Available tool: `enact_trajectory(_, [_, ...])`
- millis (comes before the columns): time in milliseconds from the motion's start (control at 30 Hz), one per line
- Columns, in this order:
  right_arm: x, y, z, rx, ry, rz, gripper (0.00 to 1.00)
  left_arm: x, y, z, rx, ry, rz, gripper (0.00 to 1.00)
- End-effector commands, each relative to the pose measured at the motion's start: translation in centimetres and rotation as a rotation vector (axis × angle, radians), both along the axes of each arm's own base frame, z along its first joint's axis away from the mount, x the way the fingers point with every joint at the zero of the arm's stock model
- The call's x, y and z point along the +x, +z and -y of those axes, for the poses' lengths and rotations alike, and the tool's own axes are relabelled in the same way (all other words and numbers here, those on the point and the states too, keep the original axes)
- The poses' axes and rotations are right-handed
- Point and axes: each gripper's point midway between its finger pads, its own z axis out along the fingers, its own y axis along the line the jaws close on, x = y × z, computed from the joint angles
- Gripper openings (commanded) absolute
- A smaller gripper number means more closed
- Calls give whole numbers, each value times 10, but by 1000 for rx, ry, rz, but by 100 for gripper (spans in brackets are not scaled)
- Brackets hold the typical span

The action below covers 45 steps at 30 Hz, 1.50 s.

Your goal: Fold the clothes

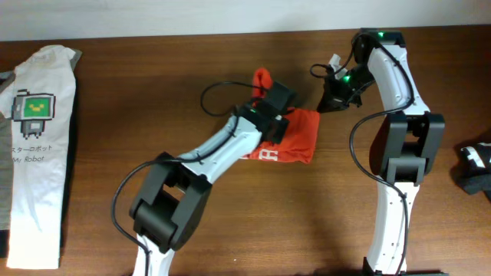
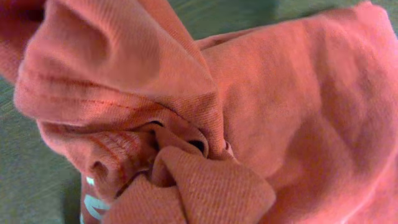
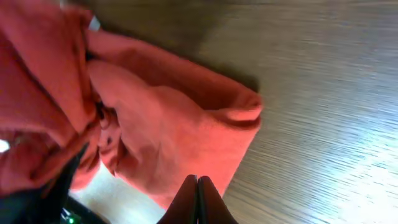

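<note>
The red-orange T-shirt (image 1: 298, 132) lies bunched at the table's middle, with white lettering showing at its front edge. My left gripper (image 1: 273, 102) is over its left part, and a fold of the fabric (image 1: 263, 77) stands up beyond it. In the left wrist view the shirt (image 2: 298, 106) fills the frame, gathered into a knot of folds. The fingers are hidden under the fabric, which looks pinched. My right gripper (image 1: 330, 98) is just off the shirt's far right corner. In the right wrist view its fingers (image 3: 197, 183) are pressed together with nothing between them, above the shirt's edge (image 3: 186, 137).
A white T-shirt with a green pixel-robot print (image 1: 34, 146) lies along the left edge. A dark object (image 1: 476, 169) sits at the right edge. A black cable (image 1: 219, 96) loops behind the left arm. Bare wooden table (image 3: 323, 93) lies right of the shirt.
</note>
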Motion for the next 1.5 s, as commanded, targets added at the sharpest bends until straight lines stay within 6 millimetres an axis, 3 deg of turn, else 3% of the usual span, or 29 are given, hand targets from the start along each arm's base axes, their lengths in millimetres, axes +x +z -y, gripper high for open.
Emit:
enact_trajectory(0, [1,-5,40,-56,-109,-32,4,-5,15,14,34,-44,56,5])
enact_trajectory(167, [-14,-17,105,-279,-252,-126,4,-10,13,15,44,-52,44,6])
enact_trajectory(233, [-16,-18,111,-302,-254,-131,4,-10,12,15,46,-51,44,6])
enact_trajectory(300, [-16,-18,113,-308,-254,-131,4,-7,14,12,65,-39,63,11])
enact_trajectory(533, [-18,-18,114,-318,-252,-137,4,-13,26,15,246,-59,204,11])
enact_trajectory(700, [-19,-18,114,-318,-251,-140,4,-34,34,43,331,-175,287,14])
enact_trajectory(767, [-19,-18,114,-318,-251,-140,4,-36,40,49,362,-199,328,21])
enact_trajectory(900, [-21,-18,114,-317,-246,-147,4,-37,41,51,364,-209,330,49])
enact_trajectory(1000, [-20,-18,114,-317,-246,-145,4,-36,43,53,357,-208,335,49])
enact_trajectory(1067, [-20,-18,114,-317,-246,-145,4,-38,54,71,291,-237,338,49])
enact_trajectory(1100, [-20,-18,114,-317,-246,-145,4,-44,64,92,208,-286,323,49])
enact_trajectory(1200, [-20,-18,114,-317,-246,-145,4,-56,90,131,39,-376,299,49])
enact_trajectory(1267, [-20,-18,114,-317,-245,-146,4,-56,102,140,9,-384,315,41])
enact_trajectory(1367, [-21,-18,114,-316,-242,-148,4,-55,99,130,38,-344,303,40])
enact_trajectory(1433, [-22,-18,113,-316,-241,-153,4,-44,89,101,69,-224,246,35])
enact_trajectory(1467, [-23,-17,113,-314,-230,-151,4,-34,82,77,78,-136,196,23])
